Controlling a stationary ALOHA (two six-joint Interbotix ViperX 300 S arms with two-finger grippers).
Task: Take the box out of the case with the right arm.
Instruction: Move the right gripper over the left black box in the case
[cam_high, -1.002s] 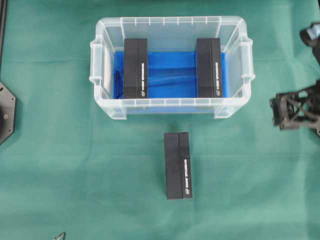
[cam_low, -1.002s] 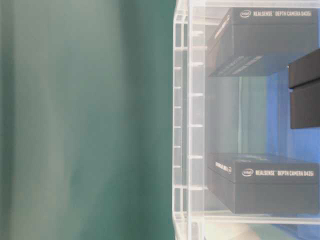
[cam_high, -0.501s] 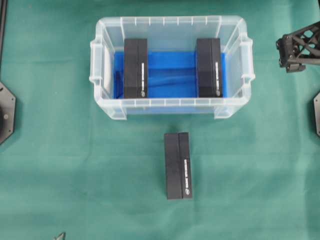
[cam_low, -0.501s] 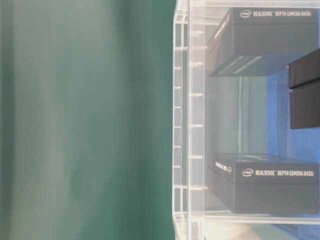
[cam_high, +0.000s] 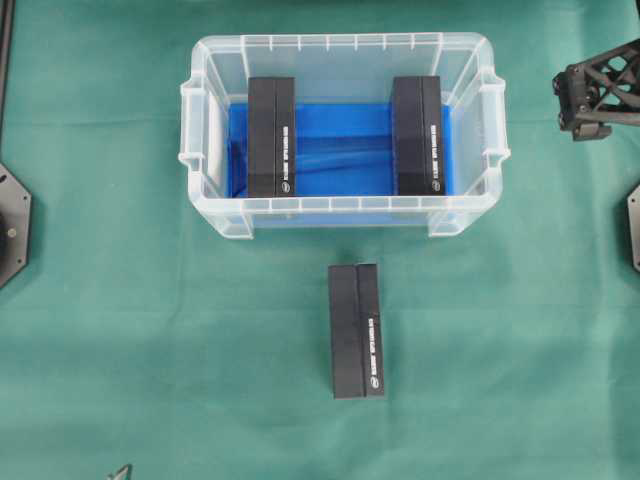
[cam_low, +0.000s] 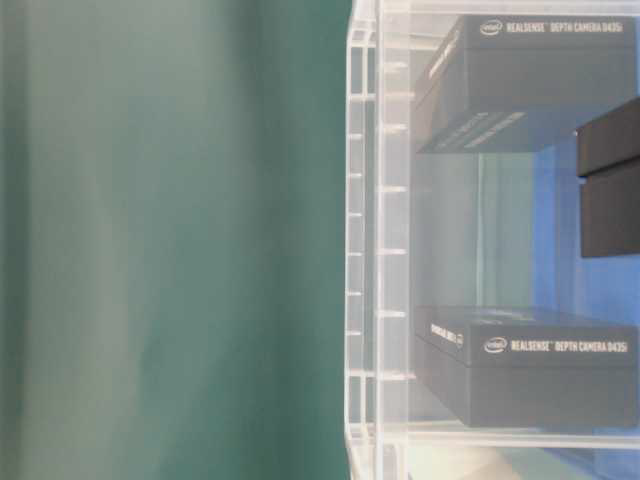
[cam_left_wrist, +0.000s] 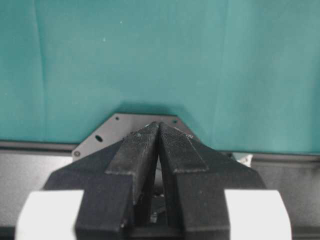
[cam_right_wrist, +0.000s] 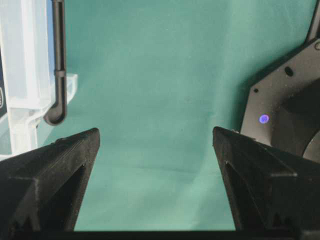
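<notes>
Case (cam_high: 203, 120) sits on the green tabletop (cam_high: 120, 330). Inside, on the blue lining: left box (cam_high: 271, 137) and right box (cam_high: 419, 135), both lying flat and parallel, well apart, with a bare middle gap between them. Third box (cam_high: 357, 331) lies outside on the tabletop, just in front of the case. Right claw (cam_right_wrist: 156, 142) hangs off the case's right end, fingers spread wide, holding nothing. Left claw (cam_left_wrist: 158, 131) is pressed closed, empty.

A robotics lab bench, judging by the green cloth-covered tabletop (cam_high: 150, 330), black hexagonal metal arm base plates (cam_high: 12, 228) bolted on, and black boxed RealSense depth cameras (cam_low: 540, 362)
</notes>
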